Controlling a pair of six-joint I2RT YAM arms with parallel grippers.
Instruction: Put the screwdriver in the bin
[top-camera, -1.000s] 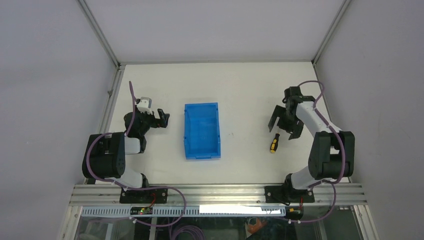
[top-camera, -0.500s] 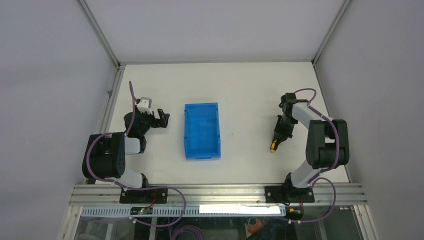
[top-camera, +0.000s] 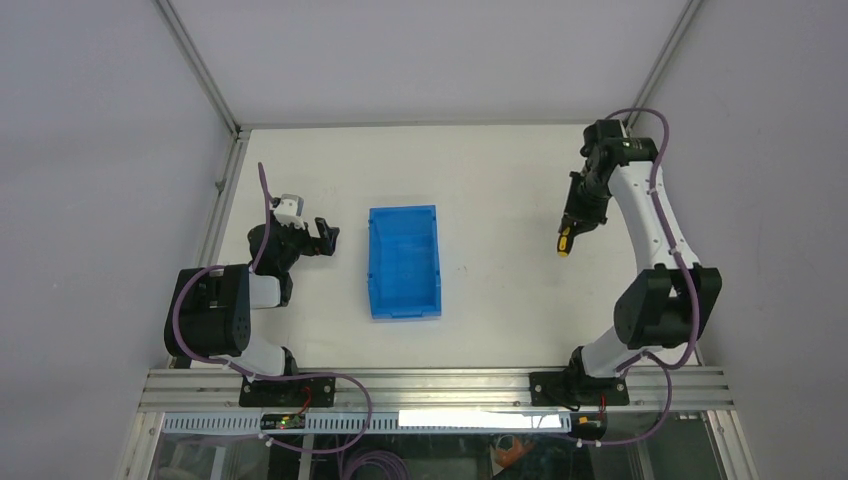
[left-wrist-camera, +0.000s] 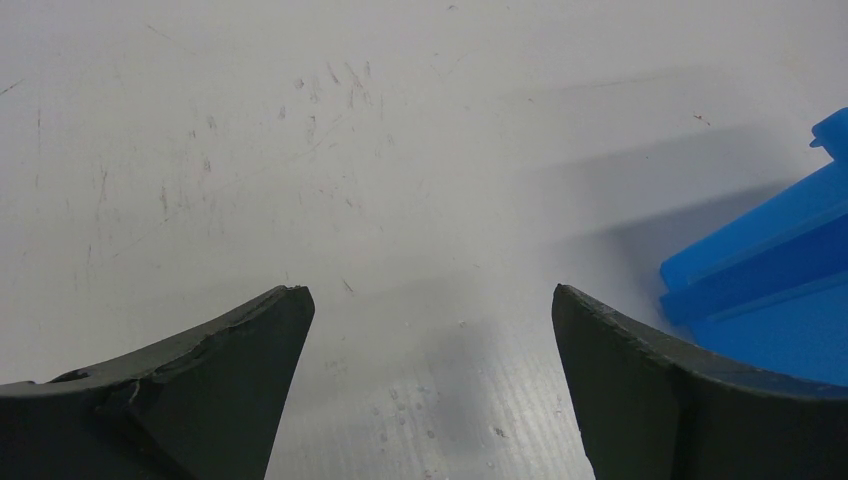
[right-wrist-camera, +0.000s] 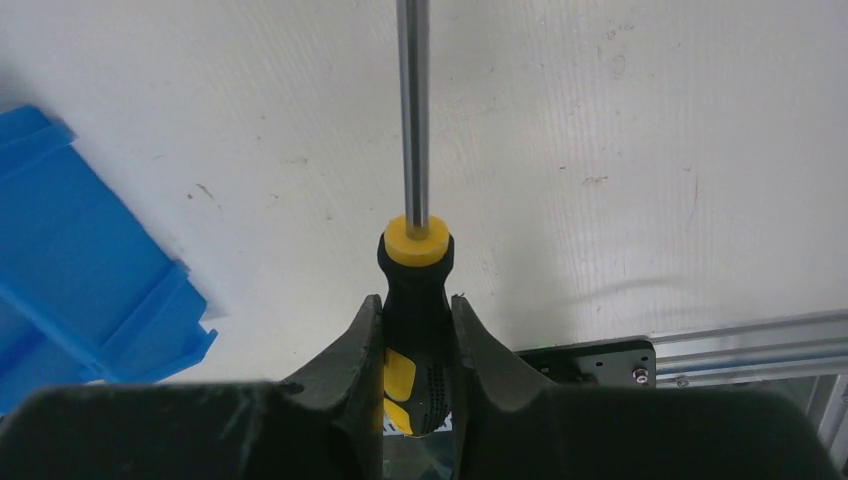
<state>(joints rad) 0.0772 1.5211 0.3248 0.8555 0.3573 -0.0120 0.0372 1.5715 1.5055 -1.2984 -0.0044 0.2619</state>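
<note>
The yellow-and-black screwdriver (right-wrist-camera: 415, 300) is clamped by its handle between the fingers of my right gripper (right-wrist-camera: 415, 305), its thin metal shaft pointing away from the wrist. From above, the right gripper (top-camera: 572, 228) holds the screwdriver (top-camera: 565, 241) lifted off the table, well to the right of the blue bin (top-camera: 404, 260). The bin stands in the table's middle with nothing inside. A corner of the bin (right-wrist-camera: 80, 280) shows at the left of the right wrist view. My left gripper (top-camera: 326, 236) hangs open just left of the bin, with nothing between its fingers (left-wrist-camera: 230, 370); the bin's wall (left-wrist-camera: 770, 290) lies at its right.
The white table (top-camera: 500, 180) is framed by aluminium rails at its back and sides, with grey walls beyond. The arm bases are bolted to the rail (top-camera: 430, 385) at the near edge. A base plate (right-wrist-camera: 585, 360) shows under the right gripper's view.
My right gripper came down on the screwdriver, shut on its handle, then lifted it and carried it toward the back of the table. The left arm and the bin have not moved.
</note>
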